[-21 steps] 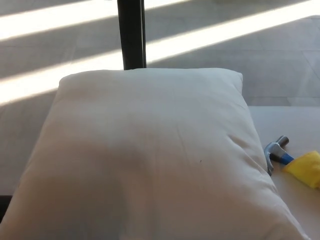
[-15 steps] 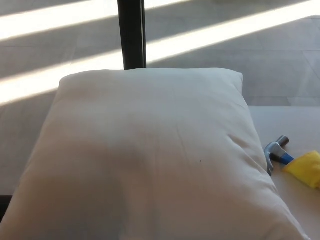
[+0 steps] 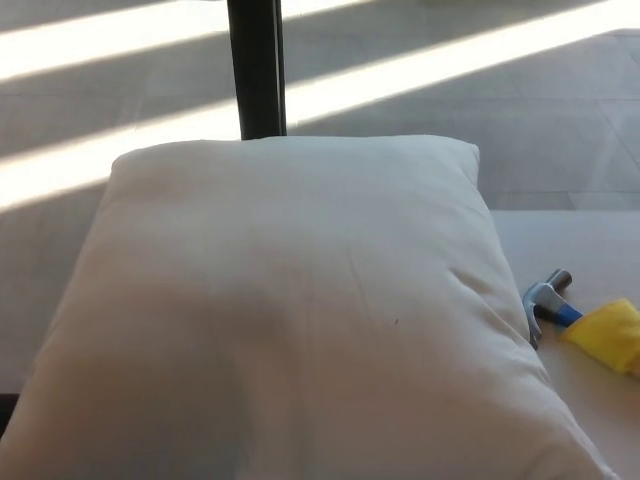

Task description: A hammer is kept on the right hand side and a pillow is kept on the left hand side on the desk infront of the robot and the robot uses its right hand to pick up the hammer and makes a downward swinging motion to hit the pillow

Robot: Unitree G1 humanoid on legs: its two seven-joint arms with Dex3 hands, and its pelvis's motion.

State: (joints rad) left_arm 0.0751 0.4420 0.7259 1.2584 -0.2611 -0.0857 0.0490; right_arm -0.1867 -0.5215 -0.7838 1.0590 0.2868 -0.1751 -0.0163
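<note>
A single white pillow (image 3: 290, 320) fills the near and middle part of the head view, lying flat on the pale bench (image 3: 590, 250) and hiding most of it. Just beside its right edge lies one hammer (image 3: 545, 300), its steel head close against the pillow, a blue neck leading under a yellow cloth (image 3: 608, 335) that runs off the right border. Neither robot hand is in view, so how their fingers stand cannot be told. The step in hand looks to be the reach for the hammer, not yet begun. To do it well, the right hand should come in from the right and close on the handle well back from the head, keeping clear of the pillow's bulging side. Beyond the pillow stands one dark post (image 3: 256, 70), and behind it a floor (image 3: 450, 100) crossed by bright sun stripes.
</note>
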